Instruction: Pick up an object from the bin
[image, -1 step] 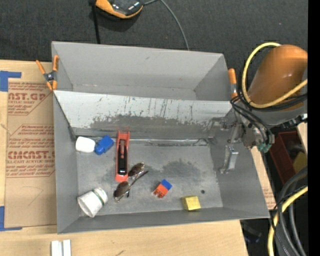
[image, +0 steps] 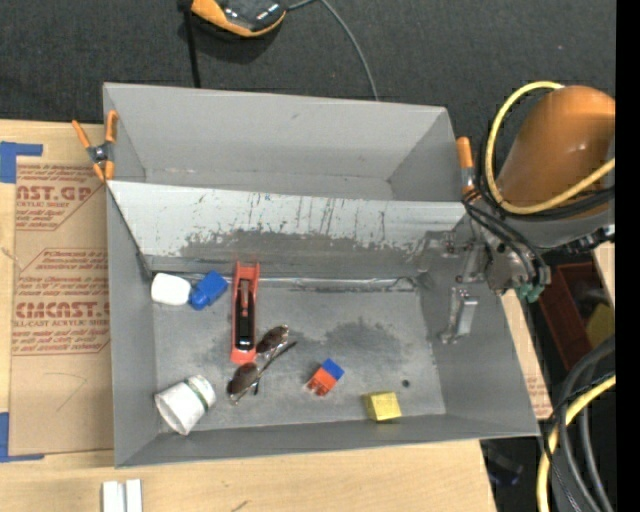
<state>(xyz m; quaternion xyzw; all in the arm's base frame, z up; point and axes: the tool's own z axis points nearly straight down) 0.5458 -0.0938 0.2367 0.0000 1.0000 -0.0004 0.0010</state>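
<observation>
The orange wrist cover (image: 560, 140) is seen above the right rim of the bin (image: 300, 130). The gripper (image: 460, 318) is hung over bare floor by the right wall; whether it is spread cannot be told. Nearest is found a yellow block (image: 382, 405), front-right.

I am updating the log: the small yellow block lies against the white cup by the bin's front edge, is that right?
Not quite. The camera view shows the yellow block by the bin's front edge, but well apart from the white cup, further right.
</observation>
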